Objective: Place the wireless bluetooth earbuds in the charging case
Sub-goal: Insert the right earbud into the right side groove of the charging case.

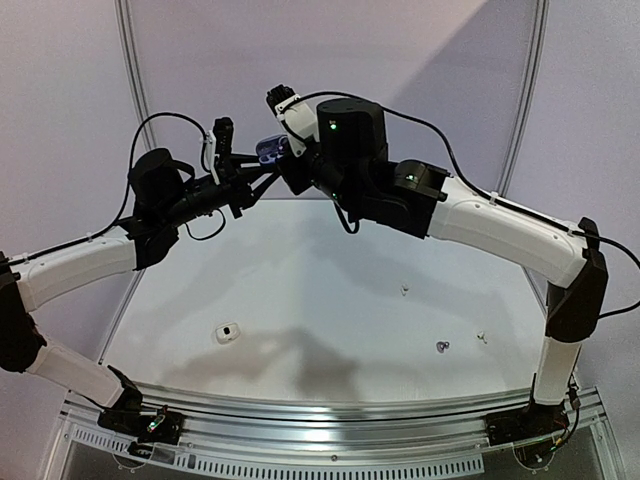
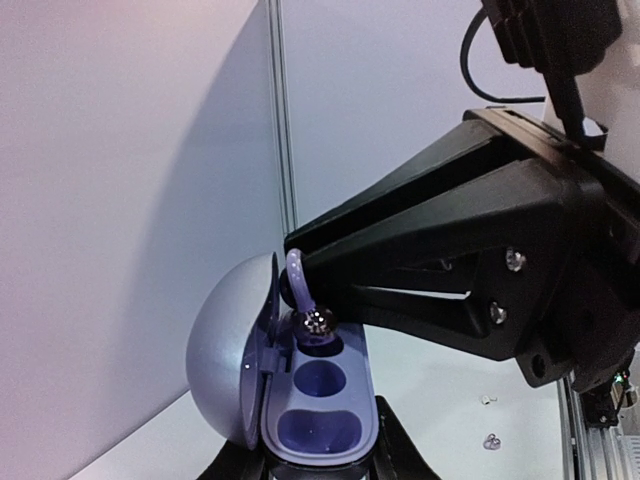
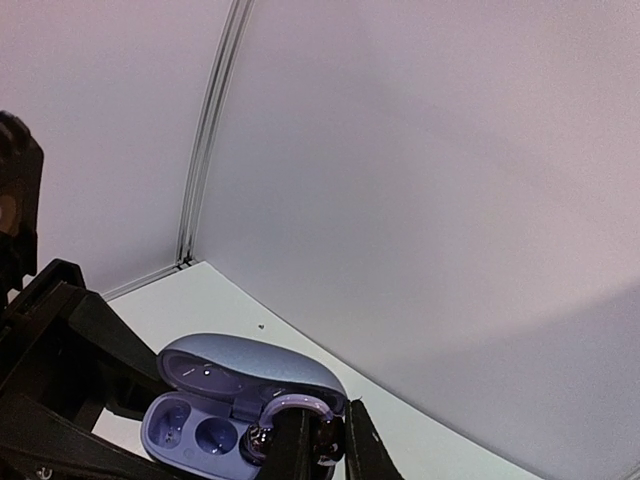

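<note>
Both arms are raised above the far middle of the bench (image 1: 330,250), their tips meeting in the air. The left end effector (image 2: 318,464) is closed narrowly on the bottom of the purple charging case (image 2: 322,425), holding it up off the bench with its lid (image 2: 222,350) swung open to the left. Two sockets in the case show bare.

The right end effector (image 3: 325,446) reaches in from the right, pinched tight on a purple earbud (image 2: 298,283) with a curved ear hook. The earbud's body sits at the mouth of the socket farthest from the left end effector, touching the case rim; whether it is seated I cannot tell.

Down on the bench, a white case (image 1: 228,332) lies near left. One white earbud (image 1: 404,291) lies right of centre. Nearer on the right, a dark earbud (image 1: 442,347) lies just beside a second white earbud (image 1: 481,337).
</note>
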Action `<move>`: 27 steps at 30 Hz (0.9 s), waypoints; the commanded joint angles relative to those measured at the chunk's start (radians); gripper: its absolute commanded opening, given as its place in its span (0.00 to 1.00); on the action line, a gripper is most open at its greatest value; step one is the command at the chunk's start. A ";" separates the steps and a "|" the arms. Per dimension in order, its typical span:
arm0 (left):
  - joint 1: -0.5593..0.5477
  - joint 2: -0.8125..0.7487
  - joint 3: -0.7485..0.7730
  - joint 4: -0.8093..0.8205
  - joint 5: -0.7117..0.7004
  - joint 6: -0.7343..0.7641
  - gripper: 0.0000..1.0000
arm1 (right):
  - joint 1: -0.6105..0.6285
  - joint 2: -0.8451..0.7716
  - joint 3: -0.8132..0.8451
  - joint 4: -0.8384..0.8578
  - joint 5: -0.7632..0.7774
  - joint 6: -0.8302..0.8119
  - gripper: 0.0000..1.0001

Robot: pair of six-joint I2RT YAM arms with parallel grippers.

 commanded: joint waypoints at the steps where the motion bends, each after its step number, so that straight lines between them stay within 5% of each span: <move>1: -0.019 0.003 0.011 0.020 0.004 0.007 0.00 | -0.004 0.035 0.035 0.015 0.066 0.012 0.00; 27: -0.017 0.017 0.031 0.047 -0.040 -0.023 0.00 | -0.004 0.057 0.022 -0.058 0.017 -0.030 0.00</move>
